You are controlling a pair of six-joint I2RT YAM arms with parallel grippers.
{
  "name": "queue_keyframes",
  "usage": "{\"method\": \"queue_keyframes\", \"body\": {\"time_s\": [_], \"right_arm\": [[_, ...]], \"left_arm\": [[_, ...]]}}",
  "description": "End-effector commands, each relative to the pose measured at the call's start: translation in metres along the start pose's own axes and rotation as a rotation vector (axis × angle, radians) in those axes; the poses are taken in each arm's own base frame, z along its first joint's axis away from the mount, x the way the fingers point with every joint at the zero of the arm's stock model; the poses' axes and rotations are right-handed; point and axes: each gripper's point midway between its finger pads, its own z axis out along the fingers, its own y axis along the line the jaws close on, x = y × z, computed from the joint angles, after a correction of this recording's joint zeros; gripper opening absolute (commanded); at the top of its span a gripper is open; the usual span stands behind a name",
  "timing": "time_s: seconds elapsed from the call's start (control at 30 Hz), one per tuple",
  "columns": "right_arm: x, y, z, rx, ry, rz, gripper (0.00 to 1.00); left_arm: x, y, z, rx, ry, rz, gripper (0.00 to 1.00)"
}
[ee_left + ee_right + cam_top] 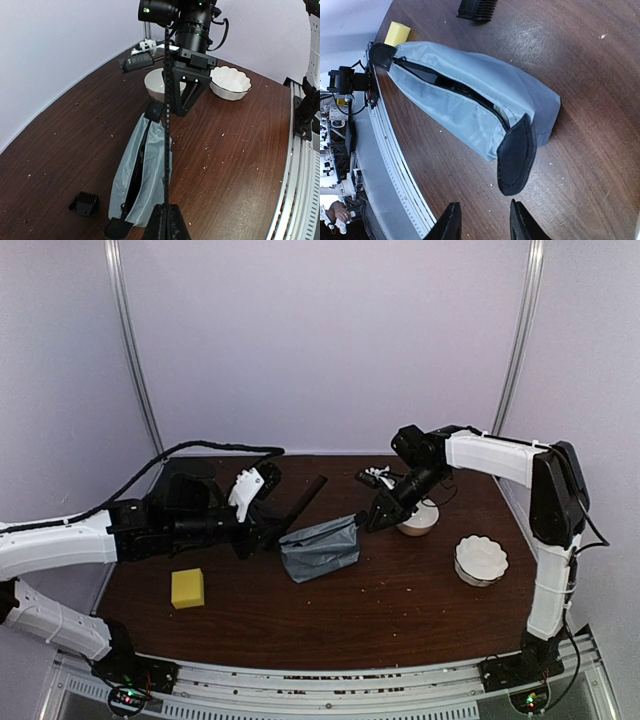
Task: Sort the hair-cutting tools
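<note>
My left gripper (166, 206) is shut on a slim black comb (167, 115), which sticks out over the grey zip pouch (135, 175). The pouch lies mid-table with its zip open. In the top view the comb (303, 502) slants up from the left gripper (262, 530) beside the pouch (320, 547). My right gripper (482, 212) is open with nothing between its fingers, just short of the pouch's black end tab (516, 155). A tiny black attachment (83, 203) lies on the table left of the pouch.
Two white bowls (418, 522) (481, 558) stand on the right side of the table, one directly behind the right gripper (375, 520). A yellow sponge (188, 588) lies at the front left. White specks are scattered over the brown tabletop (400, 610).
</note>
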Motion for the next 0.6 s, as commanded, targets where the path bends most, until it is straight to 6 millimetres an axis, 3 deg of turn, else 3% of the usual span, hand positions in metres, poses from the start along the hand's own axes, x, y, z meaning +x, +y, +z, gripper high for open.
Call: {"method": "queue_keyframes", "body": {"time_s": [0.0,0.27,0.4,0.57], "right_arm": [[0.000,0.016,0.002,-0.037,-0.018,0.000,0.36],[-0.025,-0.007,-0.012,0.048,-0.103,0.051,0.38],[-0.028,-0.015,-0.019,0.074,-0.117,0.072,0.40],[-0.035,-0.015,-0.020,0.024,-0.150,0.071,0.45]], "left_arm": [[-0.032,-0.004,0.003,0.022,-0.107,0.024,0.00],[-0.045,0.003,0.037,-0.010,-0.155,0.104,0.00],[-0.050,0.006,0.060,-0.015,-0.143,0.143,0.00],[-0.048,0.009,0.083,-0.005,-0.126,0.165,0.00]]}}
